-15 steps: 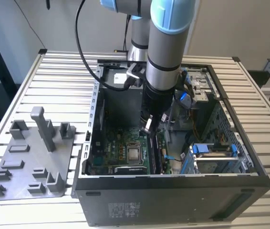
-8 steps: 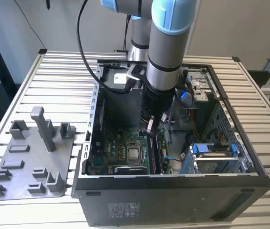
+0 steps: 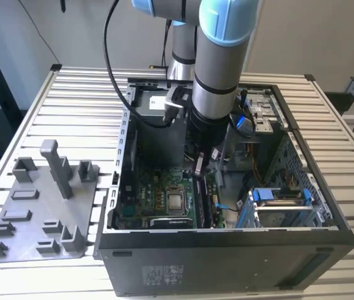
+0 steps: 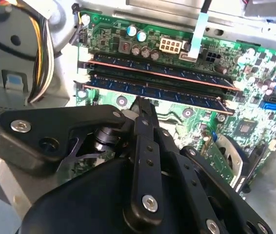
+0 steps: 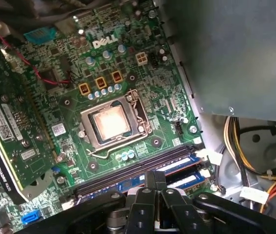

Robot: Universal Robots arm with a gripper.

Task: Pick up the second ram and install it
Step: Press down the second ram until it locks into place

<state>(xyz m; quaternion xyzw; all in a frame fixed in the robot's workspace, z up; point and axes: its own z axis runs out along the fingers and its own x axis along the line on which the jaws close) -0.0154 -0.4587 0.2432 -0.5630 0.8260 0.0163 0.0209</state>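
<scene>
Black linkage gripper (image 4: pixel 140 105), fingers closed together and holding nothing, presses down on the long dark blue-black second ram stick (image 4: pixel 152 91) sitting in its slot on the green motherboard (image 5: pixel 128 73); off-centre pressure could leave one end unlatched.

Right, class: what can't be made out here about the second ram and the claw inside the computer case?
Second wrist view: the claw covers part of the second ram's lower edge, so its seating is unclear.
First wrist view: the claw cuts off the slots' near side.
Exterior view: the arm blocks part of the slots.
</scene>
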